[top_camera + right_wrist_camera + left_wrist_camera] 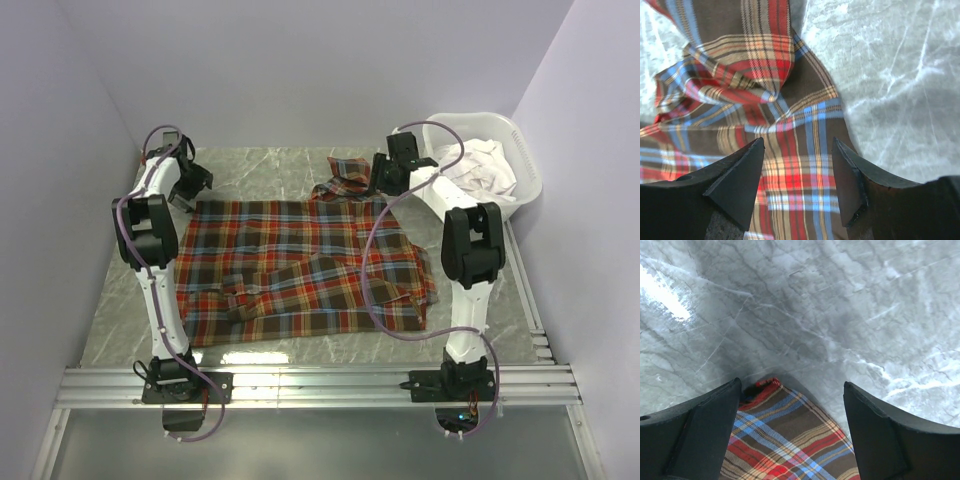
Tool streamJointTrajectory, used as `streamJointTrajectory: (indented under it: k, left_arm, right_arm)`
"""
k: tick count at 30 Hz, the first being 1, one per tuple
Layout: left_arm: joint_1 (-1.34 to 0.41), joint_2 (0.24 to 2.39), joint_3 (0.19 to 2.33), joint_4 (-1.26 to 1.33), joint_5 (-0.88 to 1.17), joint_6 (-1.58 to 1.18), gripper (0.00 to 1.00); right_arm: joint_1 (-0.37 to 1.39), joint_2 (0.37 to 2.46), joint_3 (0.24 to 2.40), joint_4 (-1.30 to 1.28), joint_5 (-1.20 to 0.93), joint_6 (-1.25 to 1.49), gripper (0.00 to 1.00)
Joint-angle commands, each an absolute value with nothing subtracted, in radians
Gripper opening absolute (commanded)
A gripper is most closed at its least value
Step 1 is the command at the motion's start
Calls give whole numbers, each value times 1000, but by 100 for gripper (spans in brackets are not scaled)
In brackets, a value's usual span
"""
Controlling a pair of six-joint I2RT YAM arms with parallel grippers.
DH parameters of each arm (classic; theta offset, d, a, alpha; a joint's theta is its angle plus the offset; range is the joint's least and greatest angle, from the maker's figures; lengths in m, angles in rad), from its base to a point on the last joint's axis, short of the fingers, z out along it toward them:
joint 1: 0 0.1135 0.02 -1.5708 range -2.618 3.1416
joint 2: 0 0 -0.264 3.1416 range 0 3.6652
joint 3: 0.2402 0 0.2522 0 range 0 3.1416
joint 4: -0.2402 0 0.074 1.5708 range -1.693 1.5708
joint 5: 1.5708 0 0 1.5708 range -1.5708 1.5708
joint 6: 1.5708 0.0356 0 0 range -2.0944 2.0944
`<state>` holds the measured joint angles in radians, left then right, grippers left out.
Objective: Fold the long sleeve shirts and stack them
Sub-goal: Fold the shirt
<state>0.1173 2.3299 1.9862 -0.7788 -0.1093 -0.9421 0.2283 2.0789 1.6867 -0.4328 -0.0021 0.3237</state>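
Observation:
One long sleeve shirt (300, 265), plaid in red, orange, teal and dark brown, lies spread flat on the marble table (250, 165). A sleeve is folded across its front, and a bunched part (345, 178) lies at the back. My left gripper (192, 186) hovers at the shirt's far left corner. In the left wrist view the left gripper (792, 390) is open and that corner (785, 440) lies between its fingers, not pinched. My right gripper (385, 175) is over the bunched cloth. It (797, 145) is open, with plaid cloth (790, 180) under the gap.
A white laundry basket (520, 140) holding white cloth (485, 170) stands at the back right, just beside the right arm. Metal rails (320, 385) run along the near edge by the arm bases. Pale walls close in left, back and right.

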Motion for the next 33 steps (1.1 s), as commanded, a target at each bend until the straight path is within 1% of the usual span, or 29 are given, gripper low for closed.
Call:
streamJointTrajectory:
  k: [1, 5, 8, 12, 17, 19, 20, 23, 24, 25, 27, 29, 30, 31, 33]
  left_arm:
    - [115, 2341, 2000, -787, -100, -976, 89]
    - [114, 2355, 1979, -790, -113, -974, 88]
    - [110, 2362, 1965, -796, -127, -962, 84]
    - [103, 2362, 1925, -814, -149, -945, 75]
    - [97, 2352, 1890, -830, -179, -910, 73]
    - [97, 2349, 1875, -833, -183, -901, 69]
    - [98, 2350, 1873, -838, -190, -899, 65]
    - [97, 2356, 1873, -853, -202, -885, 57]
    - [95, 2359, 1876, -856, -206, -879, 52]
    - [97, 2362, 1878, -861, -212, -877, 49]
    - [94, 2368, 1885, -873, -218, -862, 40]
    - [91, 2373, 1888, -880, -228, -854, 36]
    - [87, 2376, 1887, -882, -233, -845, 30]
    - [87, 2376, 1885, -882, -235, -841, 26]
    - [84, 2379, 1882, -882, -236, -830, 16]
  right_arm:
    - [222, 2118, 1758, -426, 3, 304, 64]
    - [221, 2152, 1792, -436, 3, 307, 64]
    - [222, 2192, 1828, -460, 14, 317, 64]
    - [222, 2252, 1884, -514, 25, 348, 63]
    - [218, 2309, 1940, -549, 40, 379, 63]
    - [215, 2328, 1962, -568, 46, 390, 63]
    - [215, 2336, 1971, -577, 46, 397, 63]
    - [215, 2355, 1985, -592, 58, 413, 63]
    - [215, 2356, 1983, -594, 58, 416, 63]
    - [216, 2362, 1983, -597, 61, 417, 63]
    - [218, 2365, 1976, -592, 58, 425, 63]
    - [215, 2358, 1961, -580, 60, 433, 62]
    - [215, 2352, 1939, -562, 64, 434, 63]
    - [215, 2336, 1928, -552, 67, 434, 62]
    - [215, 2313, 1911, -534, 80, 439, 62]
